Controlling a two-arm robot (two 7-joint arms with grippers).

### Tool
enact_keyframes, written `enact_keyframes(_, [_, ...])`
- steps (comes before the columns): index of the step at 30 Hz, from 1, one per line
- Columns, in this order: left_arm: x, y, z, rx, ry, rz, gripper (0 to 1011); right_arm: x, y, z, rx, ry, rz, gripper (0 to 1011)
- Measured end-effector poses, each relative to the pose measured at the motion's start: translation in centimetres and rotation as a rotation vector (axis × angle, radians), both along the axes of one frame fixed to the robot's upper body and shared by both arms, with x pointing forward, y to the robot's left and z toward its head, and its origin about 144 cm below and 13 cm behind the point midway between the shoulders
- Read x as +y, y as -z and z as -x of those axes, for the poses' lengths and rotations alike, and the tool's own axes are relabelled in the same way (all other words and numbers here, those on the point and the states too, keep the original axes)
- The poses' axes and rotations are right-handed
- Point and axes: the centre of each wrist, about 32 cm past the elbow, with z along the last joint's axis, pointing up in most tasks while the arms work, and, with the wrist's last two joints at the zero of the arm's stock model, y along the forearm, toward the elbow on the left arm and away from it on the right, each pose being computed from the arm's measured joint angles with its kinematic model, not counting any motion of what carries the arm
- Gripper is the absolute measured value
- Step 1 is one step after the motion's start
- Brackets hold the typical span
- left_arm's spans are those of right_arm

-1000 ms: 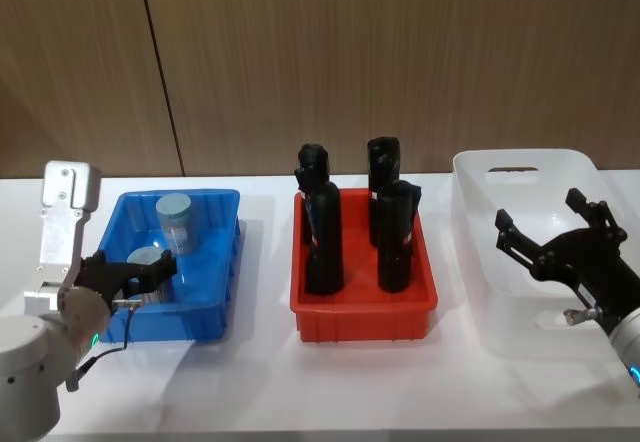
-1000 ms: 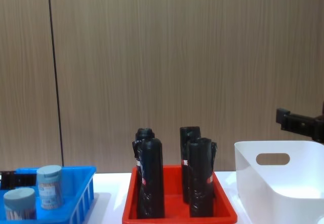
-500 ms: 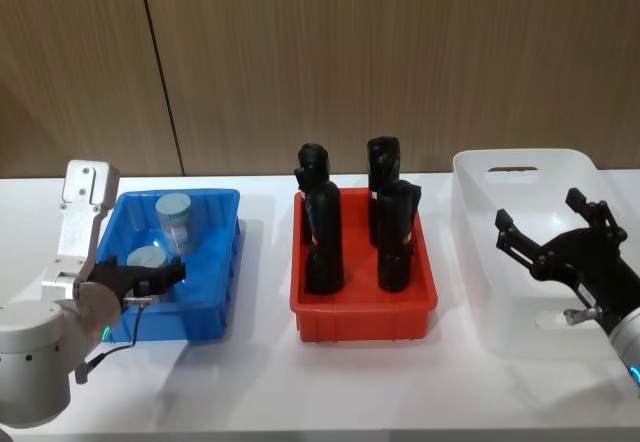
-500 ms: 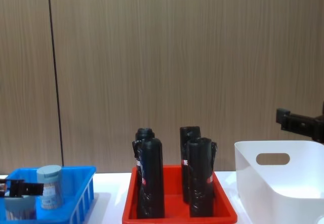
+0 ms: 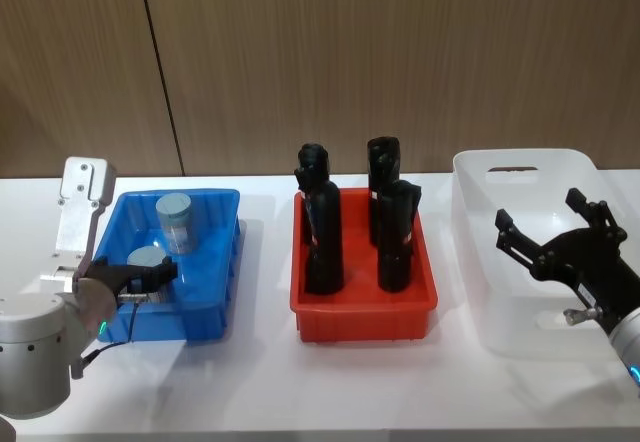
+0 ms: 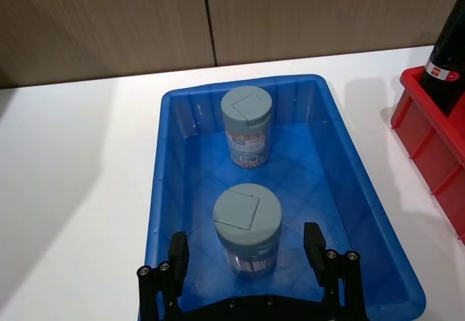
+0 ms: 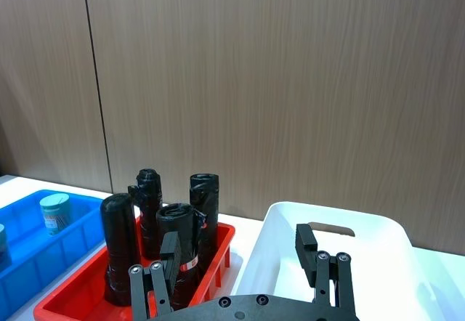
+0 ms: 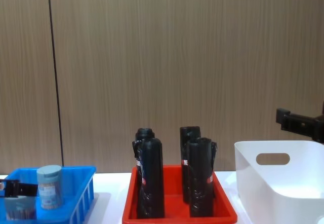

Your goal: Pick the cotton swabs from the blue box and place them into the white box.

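Note:
Two cotton swabs jars with pale grey lids stand in the blue box [image 5: 216, 254]: a far jar [image 5: 175, 220] and a near jar [image 5: 147, 259]. In the left wrist view the near jar [image 6: 247, 221] sits between the fingers of my left gripper [image 6: 245, 248], which is open and straddles it with gaps on both sides. The far jar [image 6: 247, 126] stands behind it. My left gripper [image 5: 135, 280] hangs over the box's near end. My right gripper [image 5: 550, 224] hovers open and holding nothing over the white box [image 5: 520, 154].
A red tray [image 5: 365, 318] holding several tall black bottles [image 5: 322, 232] stands between the blue box and the white box. A wooden wall rises behind the white table. In the chest view a black left finger [image 8: 20, 188] crosses in front of the near jar.
My left gripper has shifted forward and lowered so its fingers now flank the near jar. The right arm and both jars have not moved.

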Motion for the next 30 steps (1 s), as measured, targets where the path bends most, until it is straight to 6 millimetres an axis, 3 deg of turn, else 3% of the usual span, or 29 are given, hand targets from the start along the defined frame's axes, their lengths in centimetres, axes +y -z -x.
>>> enact_keyframes(30, [1.2,0.9,-1.9,0.029,0.044,0.059,1003,0.0,0.0,0.0,0.000,0.000,0.000,1001])
